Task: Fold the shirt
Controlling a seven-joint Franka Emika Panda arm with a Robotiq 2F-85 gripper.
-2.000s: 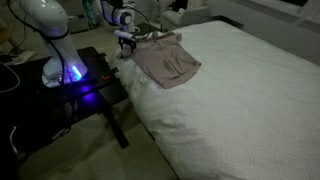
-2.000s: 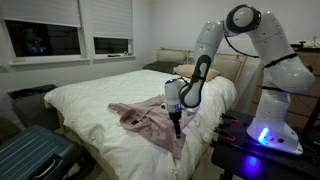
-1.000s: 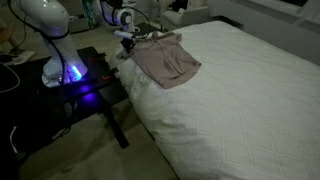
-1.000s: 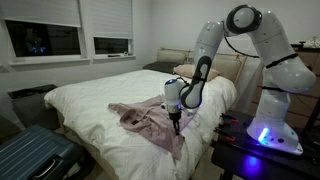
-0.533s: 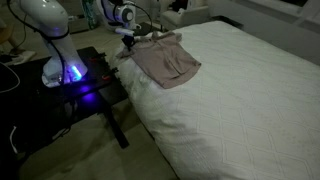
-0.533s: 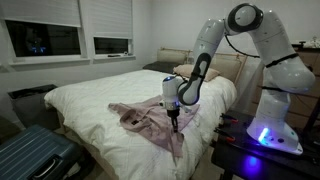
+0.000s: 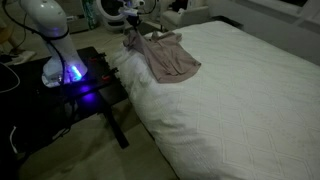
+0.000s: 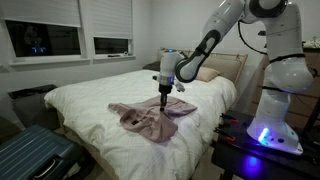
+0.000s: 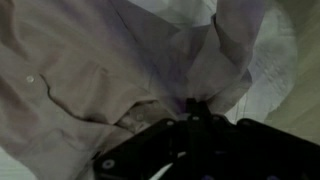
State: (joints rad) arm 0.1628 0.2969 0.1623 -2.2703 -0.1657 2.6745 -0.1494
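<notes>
Shirt [image 8: 146, 122] lies on the bed [image 8: 80, 100] near the robot's side, one edge lifted by the gripper [image 8: 163, 96], which pinches the cloth. Best to carry that edge low and straight across, then lay it flat. The quilted cover is soft; the bedroom is dim, with dark windows [image 8: 42, 40].
</notes>
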